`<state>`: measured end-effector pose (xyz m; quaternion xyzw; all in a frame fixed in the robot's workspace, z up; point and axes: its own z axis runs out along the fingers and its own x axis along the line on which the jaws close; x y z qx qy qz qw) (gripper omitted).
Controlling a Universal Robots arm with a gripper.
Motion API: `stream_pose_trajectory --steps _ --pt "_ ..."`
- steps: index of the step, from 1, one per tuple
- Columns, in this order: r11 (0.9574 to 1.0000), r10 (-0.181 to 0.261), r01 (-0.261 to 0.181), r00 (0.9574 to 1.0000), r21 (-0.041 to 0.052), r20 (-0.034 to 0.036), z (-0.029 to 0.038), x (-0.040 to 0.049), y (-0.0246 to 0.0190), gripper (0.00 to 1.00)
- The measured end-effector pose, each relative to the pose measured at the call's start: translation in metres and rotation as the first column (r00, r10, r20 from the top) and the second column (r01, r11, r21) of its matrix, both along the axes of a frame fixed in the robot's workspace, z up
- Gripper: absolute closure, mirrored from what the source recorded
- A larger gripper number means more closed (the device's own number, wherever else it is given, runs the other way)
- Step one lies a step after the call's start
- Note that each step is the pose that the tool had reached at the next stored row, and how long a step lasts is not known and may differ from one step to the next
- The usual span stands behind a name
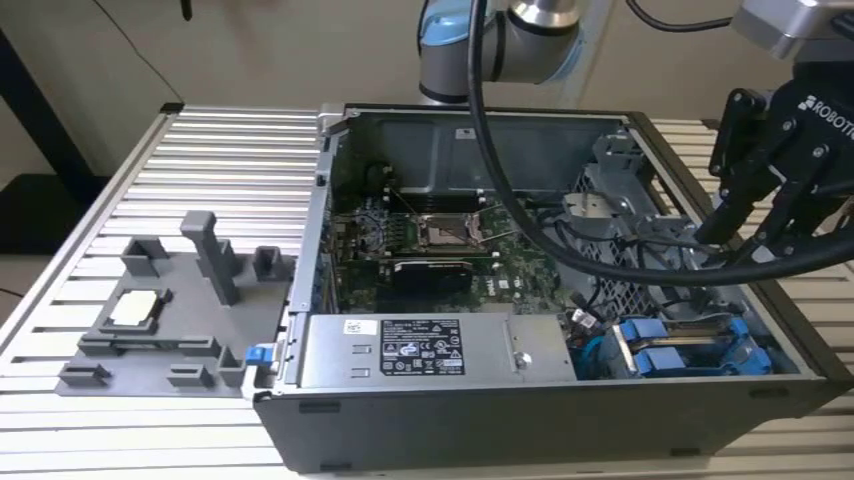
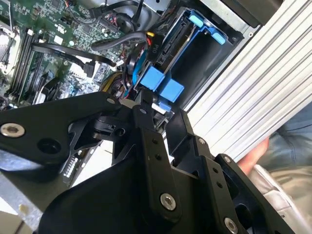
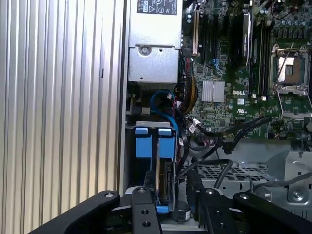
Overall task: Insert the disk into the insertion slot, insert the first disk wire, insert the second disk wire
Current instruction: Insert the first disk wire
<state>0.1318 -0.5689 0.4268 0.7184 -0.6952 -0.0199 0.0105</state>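
Observation:
The disk (image 3: pixel 165 183) stands on edge inside the insertion slot (image 3: pixel 220 171), its blue frame tabs (image 3: pixel 147 145) facing the power-supply side. In the exterior view the disk (image 1: pixel 694 340) sits in the case's near corner, on that view's right. My black gripper (image 1: pixel 747 240) hangs above that side of the case, higher than the disk. Both wrist views look past the gripper (image 3: pixel 173 195) down onto the disk (image 2: pixel 168 44); the fingers (image 2: pixel 144 105) stand apart and open with nothing between them. Loose black wires (image 3: pixel 234 131) lie across the motherboard beside the slot, one ending in a free plug (image 2: pixel 90 68).
The silver power-supply box (image 1: pixel 414 348) fills only the left part of the case's near side in the exterior view. The green motherboard (image 1: pixel 427 240) lies behind it. A grey fixture (image 1: pixel 160 310) sits on the ribbed table (image 1: pixel 227 150) on the exterior view's left. A person's hand (image 2: pixel 256 151) rests past the table edge.

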Motion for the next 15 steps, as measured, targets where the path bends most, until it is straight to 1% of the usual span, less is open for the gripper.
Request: stream_pose_trajectory --steps 1,2,5,6,7,8,11,15 --pt "1.0000 0.000 0.000 1.0000 0.0025 0.0002 -0.0002 0.0001 -0.0001 0.60" --pt "0.9999 0.001 -0.001 1.0000 0.0107 0.0003 -0.0005 0.0007 -0.0001 0.60" --pt "0.9990 0.003 -0.003 1.0000 0.0440 0.0005 -0.0009 0.0031 0.0000 0.60" --pt "0.9987 0.004 -0.004 1.0000 0.0500 0.0005 -0.0013 0.0042 -0.0001 0.60" --pt "0.9985 0.005 -0.005 1.0000 0.0537 0.0005 -0.0019 0.0056 -0.0003 0.60" --pt "0.9984 0.006 -0.006 1.0000 0.0554 0.0005 -0.0032 0.0074 -0.0003 0.60" --pt "0.9984 0.008 -0.008 1.0000 0.0552 0.0004 -0.0081 0.0145 -0.0004 0.60" --pt "0.9984 0.010 -0.010 0.9999 0.0553 0.0004 -0.0154 0.0209 -0.0004 0.60"
